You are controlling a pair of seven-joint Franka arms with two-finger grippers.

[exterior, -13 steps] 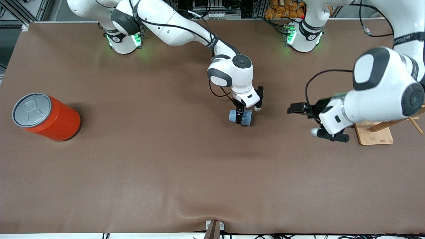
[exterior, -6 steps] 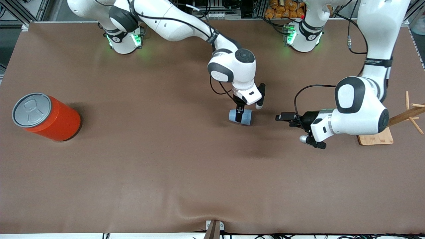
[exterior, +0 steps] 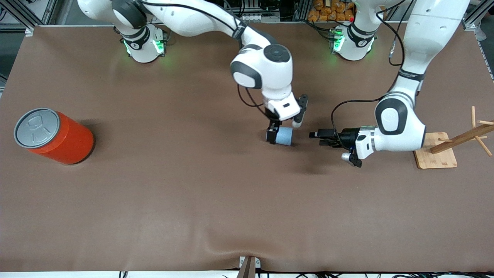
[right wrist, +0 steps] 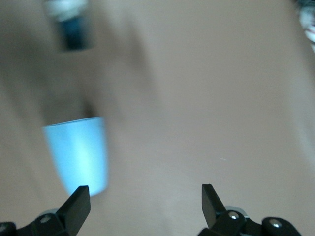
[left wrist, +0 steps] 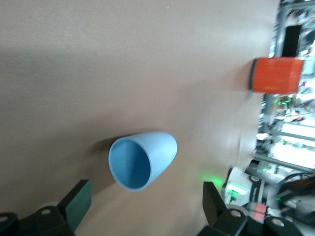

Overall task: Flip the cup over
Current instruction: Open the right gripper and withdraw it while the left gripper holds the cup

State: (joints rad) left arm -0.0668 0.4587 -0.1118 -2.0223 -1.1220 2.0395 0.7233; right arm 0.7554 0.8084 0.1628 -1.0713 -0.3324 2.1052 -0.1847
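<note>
On the brown table, near its middle, your cup lies on its side, its open mouth turned toward the left arm's end, as the left wrist view shows straight into it. Nothing holds it: it rests free on the cloth.

Your left gripper is still coming down beside the cup, toward the left arm's end of the table, fingers spread wide and lined up with the mouth but not yet touching it. Your right gripper is rising well above the cup's closed end, fingers also released and grasping nothing; in its wrist view the cup lies off to one side of the fingers, not between them.

Expect the cup to be very light, with thin, smooth plastic walls. It will likely roll or skid at a nudge, and a hard pinch could flex the wall. The tapered body may squirt out of a side grip, so the rim looks the better hold: one finger inside the mouth, one outside, closed gently.

Well apart from all this, the orange can stands at the right arm's end, and the wooden rack at the left arm's end.
</note>
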